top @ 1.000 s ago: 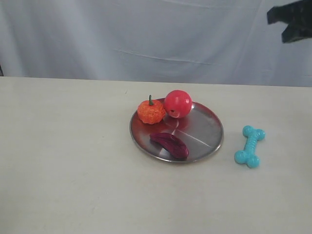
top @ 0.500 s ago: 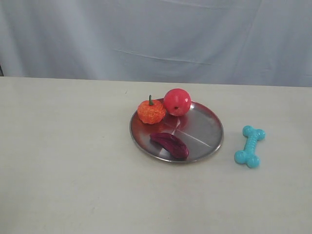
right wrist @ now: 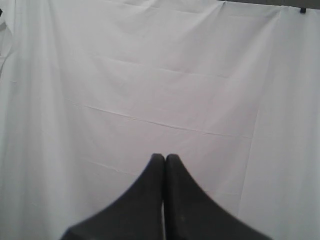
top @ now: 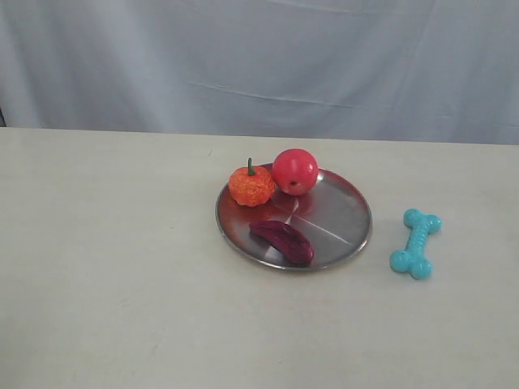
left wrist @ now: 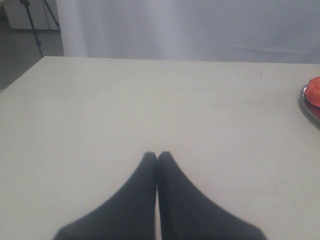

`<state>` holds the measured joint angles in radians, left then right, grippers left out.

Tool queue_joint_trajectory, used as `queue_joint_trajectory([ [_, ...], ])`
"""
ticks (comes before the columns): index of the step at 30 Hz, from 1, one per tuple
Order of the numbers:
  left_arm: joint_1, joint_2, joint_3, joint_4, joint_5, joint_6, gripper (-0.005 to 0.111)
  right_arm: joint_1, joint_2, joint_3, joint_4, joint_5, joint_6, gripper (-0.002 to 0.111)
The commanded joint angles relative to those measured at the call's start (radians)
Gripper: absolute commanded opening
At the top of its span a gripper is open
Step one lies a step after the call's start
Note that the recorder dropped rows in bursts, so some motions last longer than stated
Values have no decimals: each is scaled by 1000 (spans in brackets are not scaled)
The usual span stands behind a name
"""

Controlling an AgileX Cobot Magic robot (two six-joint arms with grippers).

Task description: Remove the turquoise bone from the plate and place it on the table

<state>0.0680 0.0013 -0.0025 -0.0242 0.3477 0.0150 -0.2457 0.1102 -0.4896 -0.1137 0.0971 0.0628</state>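
Turquoise bone (top: 415,243) on table (top: 122,284), beyond plate (top: 340,215) from clenched left gripper (left wrist: 157,156); right gripper (right wrist: 164,157) clenched

One each: plate (top: 340,215), turquoise bone (top: 416,244), apple (top: 295,172), pumpkin (top: 251,185), purple piece (top: 282,241).

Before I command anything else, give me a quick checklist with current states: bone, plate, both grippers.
1. turquoise bone off the plate: ok, it lies on the table, apart from the rim.
2. left gripper empty: ok, shut on nothing.
3. right gripper empty: ok, shut, facing the curtain.
4. Arms away from the plate: ok, neither shows in the exterior view.
5. apple, pumpkin, purple piece on the plate: ok.
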Motion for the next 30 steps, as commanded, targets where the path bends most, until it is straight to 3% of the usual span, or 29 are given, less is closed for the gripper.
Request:
queue_joint_trajectory([
  [1, -8, -1, 3, -1, -5, -4, 0, 4, -76, 41, 14, 41, 4, 0],
  [21, -8, -1, 3, -1, -5, -4, 0, 4, -110, 48, 7, 71, -4, 0],
  [30, -8, -1, 3, -1, -5, -4, 0, -46, -110, 80, 15, 114, 3, 0],
])
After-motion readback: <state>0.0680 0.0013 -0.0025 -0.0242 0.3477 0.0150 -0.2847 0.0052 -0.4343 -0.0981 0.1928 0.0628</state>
